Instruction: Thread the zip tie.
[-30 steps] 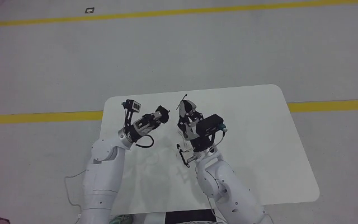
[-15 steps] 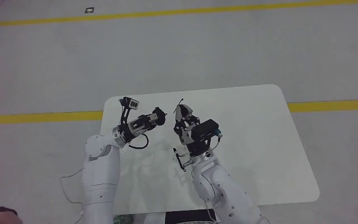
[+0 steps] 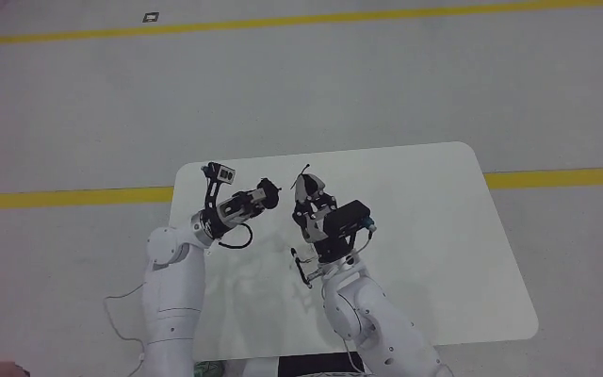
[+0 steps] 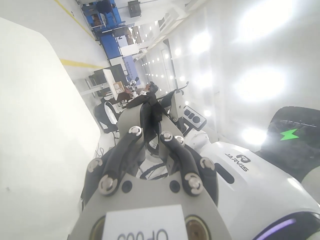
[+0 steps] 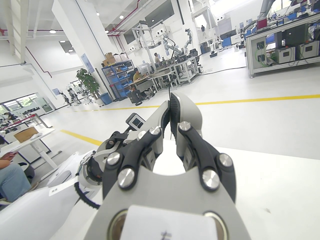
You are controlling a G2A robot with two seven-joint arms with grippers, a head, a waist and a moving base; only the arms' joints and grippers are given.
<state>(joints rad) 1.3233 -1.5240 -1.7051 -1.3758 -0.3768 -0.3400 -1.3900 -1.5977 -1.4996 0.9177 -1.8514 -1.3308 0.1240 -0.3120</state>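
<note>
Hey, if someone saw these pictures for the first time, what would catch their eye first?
Two white arms hang over the white table, the left gripper and the right gripper facing each other, apart. The right one pinches a thin black zip tie that pokes out past its fingertips.

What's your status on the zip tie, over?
Right gripper shut on zip tie, tip sticking out. Left gripper shut, close by, not touching. Nothing between them.

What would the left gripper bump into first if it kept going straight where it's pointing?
Probably the right gripper, which pinches the zip tie just across from the left gripper. From above I can't judge heights, so it might slide past instead.
</note>
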